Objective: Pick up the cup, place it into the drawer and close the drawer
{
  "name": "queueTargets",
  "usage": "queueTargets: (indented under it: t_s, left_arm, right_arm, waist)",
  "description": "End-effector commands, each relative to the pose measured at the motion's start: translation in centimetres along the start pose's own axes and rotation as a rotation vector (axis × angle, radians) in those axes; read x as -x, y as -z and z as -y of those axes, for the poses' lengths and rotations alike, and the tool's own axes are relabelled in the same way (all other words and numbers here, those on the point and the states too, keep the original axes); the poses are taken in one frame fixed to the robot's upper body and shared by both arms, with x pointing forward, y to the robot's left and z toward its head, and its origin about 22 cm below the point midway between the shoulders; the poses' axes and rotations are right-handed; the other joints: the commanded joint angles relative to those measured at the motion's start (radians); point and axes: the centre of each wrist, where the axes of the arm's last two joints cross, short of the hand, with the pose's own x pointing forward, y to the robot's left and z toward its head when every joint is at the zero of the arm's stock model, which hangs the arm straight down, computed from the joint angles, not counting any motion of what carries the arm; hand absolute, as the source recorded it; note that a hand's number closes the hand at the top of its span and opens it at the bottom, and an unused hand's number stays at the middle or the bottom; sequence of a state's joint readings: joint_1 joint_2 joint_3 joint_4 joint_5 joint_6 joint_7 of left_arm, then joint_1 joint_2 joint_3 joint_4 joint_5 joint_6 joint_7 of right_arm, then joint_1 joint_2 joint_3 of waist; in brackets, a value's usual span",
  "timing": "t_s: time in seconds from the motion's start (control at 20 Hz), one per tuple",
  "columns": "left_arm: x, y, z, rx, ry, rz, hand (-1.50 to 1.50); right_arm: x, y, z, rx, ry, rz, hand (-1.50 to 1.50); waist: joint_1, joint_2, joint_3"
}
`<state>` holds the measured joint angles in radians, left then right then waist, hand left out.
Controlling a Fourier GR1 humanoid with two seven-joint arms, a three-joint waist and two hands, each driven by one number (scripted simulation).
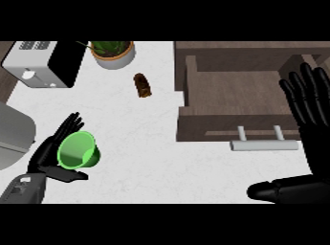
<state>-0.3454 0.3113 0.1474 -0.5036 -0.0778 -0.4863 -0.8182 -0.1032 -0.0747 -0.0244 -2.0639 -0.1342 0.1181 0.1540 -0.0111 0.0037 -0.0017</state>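
A green cup [78,150] lies tilted in my left hand above the white counter [146,158] at the lower left, its mouth facing up toward me. My left hand [46,155] is against the cup's left side, fingers straight along its rim and thumb stretched out under it, not curled round it. The wooden drawer [227,93] stands pulled out at the right, with nothing visible inside and a pale bar handle [264,145] on its front. At the right edge my right hand [315,119] rests open, fingers up, covering the drawer's right side.
A white and black toaster [41,63] sits at the back left, a potted plant [113,51] beside it. A small brown object [143,85] lies left of the drawer. A grey rounded appliance [1,136] fills the left edge.
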Motion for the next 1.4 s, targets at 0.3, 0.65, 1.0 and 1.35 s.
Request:
queueTargets:
  t_s: [0.3,0.65,1.0,1.35]
  left_arm:
    - [-0.1,2.8,0.8,0.046,-0.154,0.098,-1.50]
    - [2.0,0.5,2.1,0.103,-0.245,0.076,-1.50]
    - [1.5,1.5,2.2,0.150,-0.346,0.100,-1.50]
    - [0.5,3.2,3.0,0.212,-0.368,0.201,1.50]
  right_arm:
    - [-1.0,-0.6,0.2,-0.018,0.020,0.017,-1.50]
    - [-1.1,-0.4,0.4,-0.015,-0.001,-0.017,-1.50]
    - [-0.6,-0.3,-0.5,0.009,0.005,0.012,-1.50]
    - [-1.4,0.1,0.1,0.016,-0.010,0.010,-1.50]
  waist:
    - [-0.011,0.002,-0.001]
    - [-0.007,0.001,-0.001]
    - [-0.009,0.003,-0.002]
    - [-0.003,-0.001,-0.001]
